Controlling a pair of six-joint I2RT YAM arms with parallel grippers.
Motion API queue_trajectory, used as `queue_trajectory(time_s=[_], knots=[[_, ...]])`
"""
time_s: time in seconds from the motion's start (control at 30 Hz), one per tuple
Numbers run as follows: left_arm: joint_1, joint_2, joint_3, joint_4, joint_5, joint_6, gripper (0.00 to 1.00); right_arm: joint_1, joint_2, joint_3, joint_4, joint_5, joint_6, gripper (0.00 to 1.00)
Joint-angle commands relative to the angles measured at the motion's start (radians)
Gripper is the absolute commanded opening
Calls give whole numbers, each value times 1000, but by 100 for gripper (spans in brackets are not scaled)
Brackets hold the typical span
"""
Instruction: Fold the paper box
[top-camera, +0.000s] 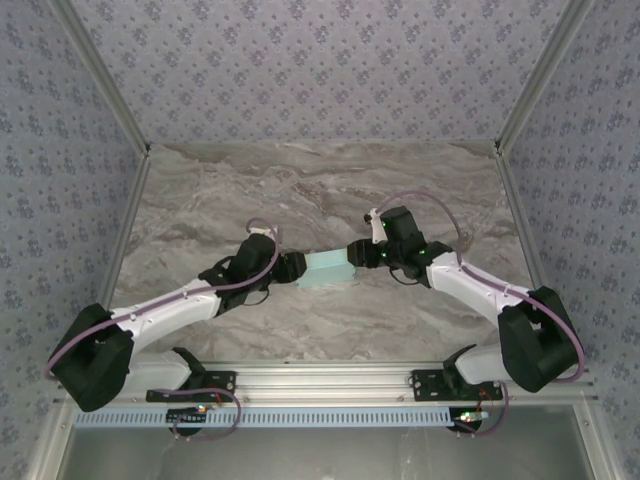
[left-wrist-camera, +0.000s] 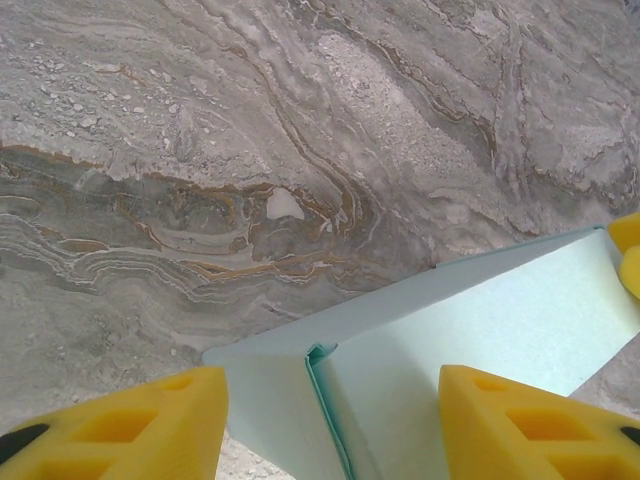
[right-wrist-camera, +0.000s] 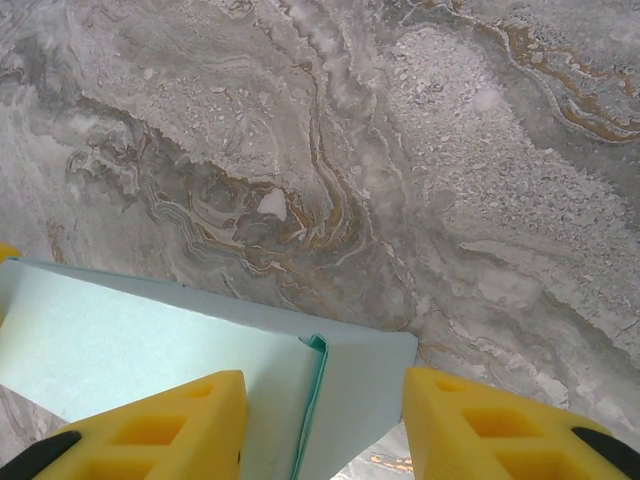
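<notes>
Left hand (top-camera: 293, 271) meets the paper box (top-camera: 328, 270) at its 9 o'clock end. Its yellow fingers (left-wrist-camera: 140, 420) stand part-way apart on either side of that end, and I cannot tell whether they pinch it. The box lies near the middle of the marbled bench (top-camera: 300, 190) and already stands up as a three-dimensional shape, so most of the folding looks done. An overlapping flap edge (left-wrist-camera: 318, 362) shows at each end, probably still to be tucked. Right hand (top-camera: 363, 254), at the 3 o'clock end, is likewise half-spread over the card, grip unclear.
</notes>
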Motion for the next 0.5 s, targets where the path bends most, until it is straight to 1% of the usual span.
queue_trajectory(time_s=[0.0, 0.23, 0.33, 0.47], knots=[[3, -12, 4, -114, -23, 28, 56, 6, 36, -27, -158, 40, -28, 46], [9, 12, -78, -101, 5, -5, 44, -4, 42, -102, -118, 14, -5, 45], [8, 30, -130, -73, 12, -31, 40, -12, 49, -134, -99, 3, 4, 41], [8, 29, -140, -50, 28, -50, 37, -12, 62, -145, -84, -20, 15, 37]])
